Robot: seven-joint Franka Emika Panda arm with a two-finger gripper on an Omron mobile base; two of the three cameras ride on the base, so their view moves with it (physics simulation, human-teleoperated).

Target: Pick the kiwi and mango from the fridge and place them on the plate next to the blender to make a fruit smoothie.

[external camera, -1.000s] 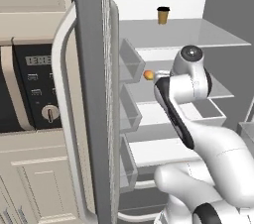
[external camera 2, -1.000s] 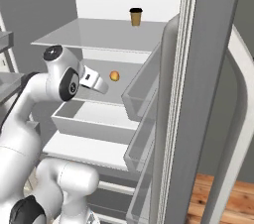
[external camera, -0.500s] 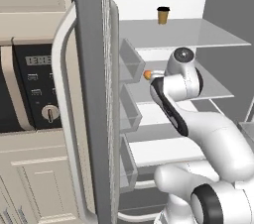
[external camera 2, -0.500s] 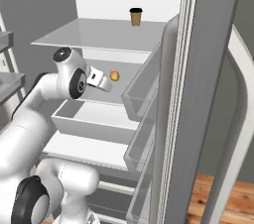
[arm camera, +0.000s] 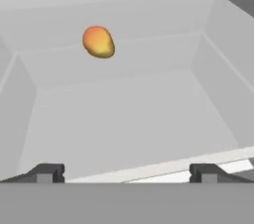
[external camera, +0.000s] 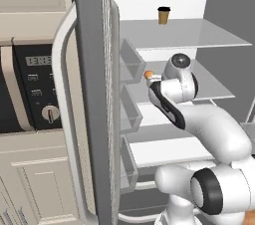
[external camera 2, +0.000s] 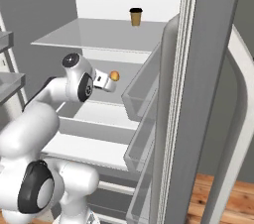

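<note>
The gripper [arm camera: 126, 172] is standing wide open and holding nothing, pointing into the fridge [external camera: 94, 69] at middle-shelf level. The arm is bending up from the base, elbow raised. The mango [arm camera: 98, 42] is lying ahead on that shelf, apart from the fingertips [arm camera: 47, 172]

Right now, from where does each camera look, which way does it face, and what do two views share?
Left base view: behind the arm's left, facing the open fridge; white arm at lower right.
Right base view: behind its right, same fridge; arm at lower left.
Hand view: on the hand, facing a shelf; open gripper at the bottom.
Shared: the mango; both base views, the paper cup.
</note>
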